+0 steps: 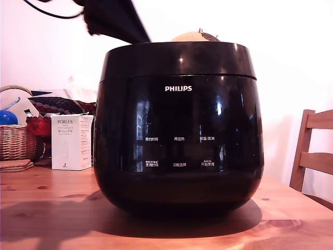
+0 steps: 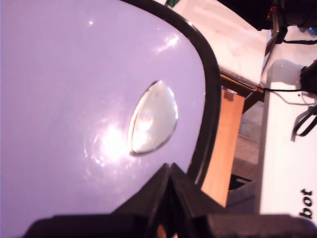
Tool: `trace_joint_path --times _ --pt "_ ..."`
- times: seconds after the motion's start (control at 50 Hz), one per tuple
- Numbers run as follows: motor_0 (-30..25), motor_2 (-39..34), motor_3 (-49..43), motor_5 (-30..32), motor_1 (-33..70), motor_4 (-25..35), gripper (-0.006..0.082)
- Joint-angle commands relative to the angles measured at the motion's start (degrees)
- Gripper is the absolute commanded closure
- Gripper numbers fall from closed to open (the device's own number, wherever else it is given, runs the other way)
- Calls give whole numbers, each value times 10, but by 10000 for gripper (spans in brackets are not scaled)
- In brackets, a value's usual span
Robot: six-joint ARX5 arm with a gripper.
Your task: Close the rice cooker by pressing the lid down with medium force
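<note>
Rice cooker (image 1: pixel 178 127) sits lid (image 1: pixel 177 60) up on a knotty wooden table (image 1: pixel 47 208), pale wall behind. Gripper (image 2: pixel 170 171) fingers pinched together, touching the glossy lid top. Wicker basket (image 1: pixel 14 138) and white box (image 1: pixel 71 141) far left in the exterior view.

You see wooden table (image 1: pixel 47 208), white Porlex box (image 1: pixel 71 141), wicker basket (image 1: pixel 15 140), wooden chair (image 1: pixel 312 156); all well below pincer, apart.

One camera sat low on the wooden table (image 1: pixel 47 208), facing the big shiny black rice cooker (image 1: pixel 178 130) up close. The wrist camera looked down, very near, at its glossy lid (image 2: pixel 74 99).
</note>
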Motion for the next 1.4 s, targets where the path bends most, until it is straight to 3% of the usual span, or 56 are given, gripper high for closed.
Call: trace_joint_path --times 0.0,0.24,0.4,0.58,0.98,1.38 --pt "19 -13 34 -20 -28 -2 789" --pt "57 -13 159 -113 -106 -76 789" --pt "92 -13 162 -127 -129 -163 789" --pt "143 -13 161 -138 -142 -221 789" --pt "228 -13 165 -141 -161 -254 789" --pt "242 -13 179 -147 -161 -255 789"
